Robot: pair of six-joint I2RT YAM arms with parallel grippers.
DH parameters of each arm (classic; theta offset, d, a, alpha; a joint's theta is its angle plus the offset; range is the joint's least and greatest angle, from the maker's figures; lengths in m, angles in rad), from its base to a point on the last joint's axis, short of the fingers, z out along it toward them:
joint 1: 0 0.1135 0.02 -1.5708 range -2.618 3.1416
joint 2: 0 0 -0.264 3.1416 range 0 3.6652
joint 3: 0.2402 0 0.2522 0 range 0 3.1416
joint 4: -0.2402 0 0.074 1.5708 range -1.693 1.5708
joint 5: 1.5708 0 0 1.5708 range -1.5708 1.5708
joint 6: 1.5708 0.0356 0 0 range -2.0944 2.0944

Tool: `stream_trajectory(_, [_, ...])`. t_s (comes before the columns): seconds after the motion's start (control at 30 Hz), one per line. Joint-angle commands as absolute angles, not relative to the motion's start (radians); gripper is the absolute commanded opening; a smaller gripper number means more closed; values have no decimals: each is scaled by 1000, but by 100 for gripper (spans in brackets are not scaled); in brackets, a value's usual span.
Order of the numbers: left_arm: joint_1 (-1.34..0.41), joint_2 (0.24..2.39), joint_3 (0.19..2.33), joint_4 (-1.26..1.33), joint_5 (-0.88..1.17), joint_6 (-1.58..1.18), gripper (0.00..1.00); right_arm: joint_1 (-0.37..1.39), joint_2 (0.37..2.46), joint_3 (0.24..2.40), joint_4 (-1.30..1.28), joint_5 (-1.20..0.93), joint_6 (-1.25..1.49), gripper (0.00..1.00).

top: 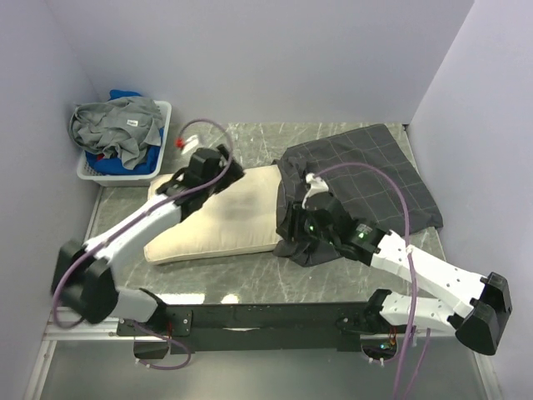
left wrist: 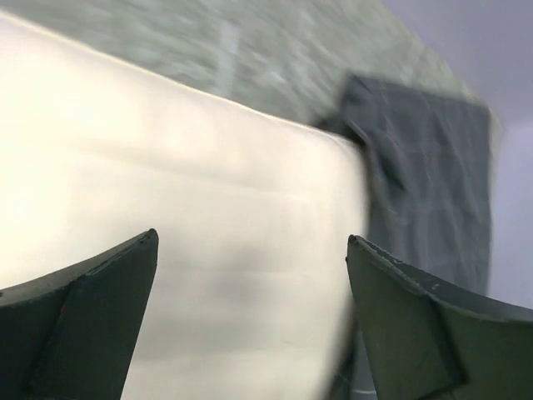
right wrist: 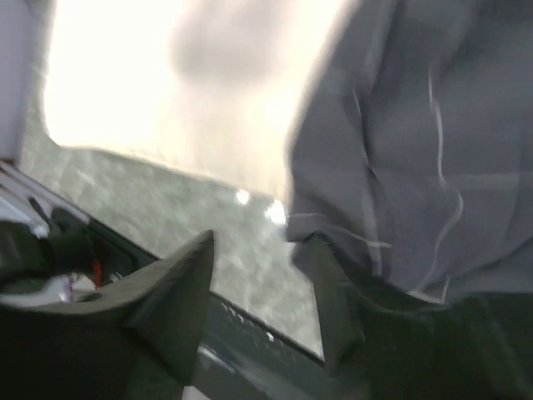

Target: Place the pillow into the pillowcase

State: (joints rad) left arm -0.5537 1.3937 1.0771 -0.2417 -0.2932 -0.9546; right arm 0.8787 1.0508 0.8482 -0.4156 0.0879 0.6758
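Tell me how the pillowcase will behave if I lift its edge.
Probably floppy: the pillowcase lies creased and bunched against the pillow, so a lifted edge should sag. It looks thin, likely light. Pushed, it would probably wrinkle rather than slide.

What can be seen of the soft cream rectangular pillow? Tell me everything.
The soft cream rectangular pillow looks like plain fabric, plump and slightly dented. It lies flat on the grey marbled table, long axis running left to right, left end free. At its right end the bunched edge of the dark grey grid-patterned pillowcase overlaps it; most of the pillow lies outside. The left gripper hangs open over its far edge, not gripping it.
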Motion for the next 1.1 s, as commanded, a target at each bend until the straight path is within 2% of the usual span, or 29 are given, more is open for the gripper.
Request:
stream_trajectory(0.0, [-480,1211,939,-474,-581,-1058,99,835,1123,1064,-475,185,539,60])
stream_trajectory(0.23, [-281,1005,717,-548,-764,-1161,99,694,1475,1391,-580,234,396,68])
stream_trajectory(0.43, [-147,1118,647,-419,-684,-1092,99,640,1715,1604,-670,278,318,70])
stream_trajectory(0.57, [-137,1172,608,-278,-597,-1026,99,611,1815,1672,-675,232,292,70])
stream_trajectory(0.63, [-137,1193,585,-198,-522,-996,99,611,1879,1730,-701,253,288,67])
stream_trajectory(0.7, [-137,1212,572,-157,-479,-971,97,611,1914,1772,-730,277,284,48])
stream_trajectory(0.73, [-138,1212,559,-123,-439,-956,91,611,1931,1781,-736,279,284,37])
stream_trajectory(0.77, [-137,1210,546,-85,-407,-939,65,609,1934,1784,-735,275,287,17])
stream_trajectory(0.83, [-137,1186,502,-19,-280,-899,40,624,1922,1790,-729,237,298,3])
stream_trajectory(0.87, [-138,1175,488,50,-235,-890,10,640,1918,1801,-744,233,308,0])
stream_trajectory(0.9, [-140,1148,476,64,-203,-890,1,658,1913,1824,-747,233,310,0])
stream_trajectory(0.97, [-167,1118,454,98,-143,-894,1,731,1902,1854,-761,215,324,0])
stream_trajectory(1.07, [-297,1048,465,71,-228,-917,1,839,1902,1925,-773,201,345,0])
